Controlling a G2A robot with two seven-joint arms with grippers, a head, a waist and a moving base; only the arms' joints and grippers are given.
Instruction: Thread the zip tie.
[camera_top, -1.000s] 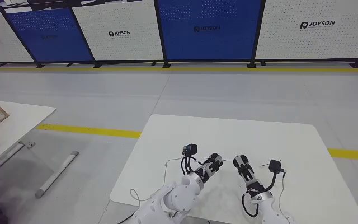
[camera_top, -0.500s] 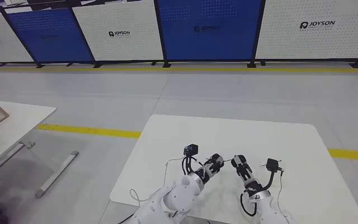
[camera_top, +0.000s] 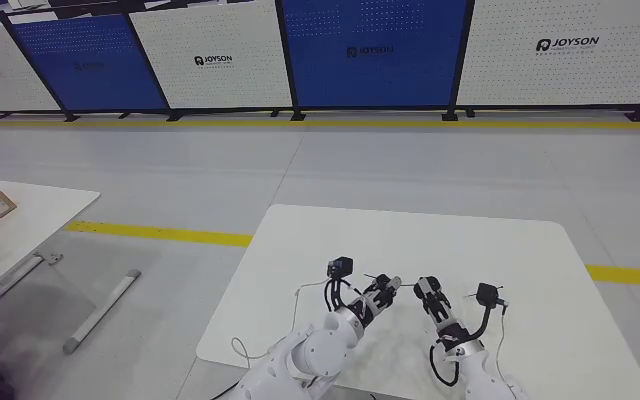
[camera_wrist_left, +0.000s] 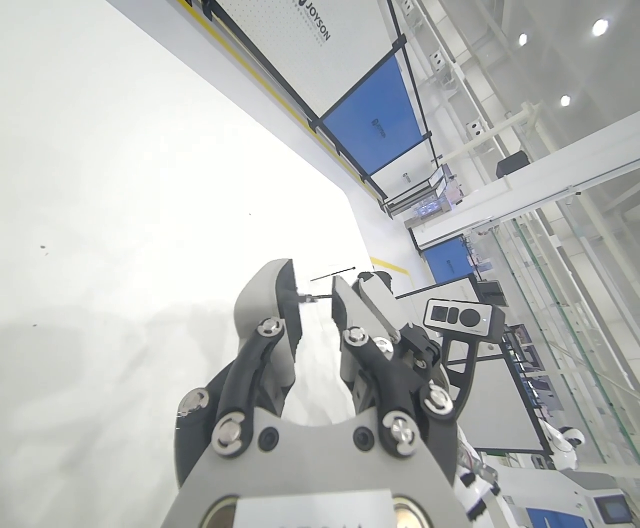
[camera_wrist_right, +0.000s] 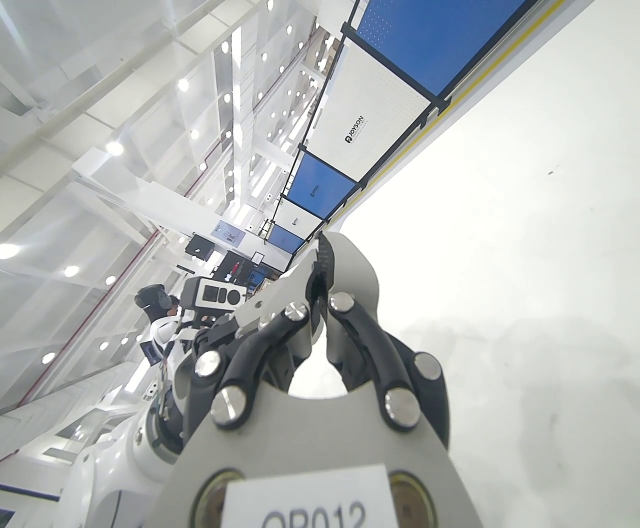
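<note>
Grey floor with yellow lines runs back to a far wall of blue and white panels (camera_top: 375, 50), and a white table (camera_top: 500, 250) stands in the middle of the room. A second white table (camera_top: 40, 215) shows at the left edge.

Both arms are over the near part of the table, side by side and close together. The left gripper (camera_top: 386, 287) points toward the far right, and the right gripper (camera_top: 427, 288) sits just to its right.

In the left wrist view, the left gripper (camera_wrist_left: 312, 287) has its jaws parted with a clear gap between the two dark pads. The zip tie (camera_wrist_left: 332, 273), a thin black strand, hangs above the table at the tips of these jaws. A short length of it crosses the gap between the fingers (camera_wrist_left: 280, 300). A longer length runs just beyond, ending close to the tip of the right gripper (camera_wrist_left: 372, 282), which is right behind the left one.

In the right wrist view, the right gripper (camera_wrist_right: 322, 252) has its jaws pressed together. I cannot tell from that view whether the strand is pinched between them.
</note>
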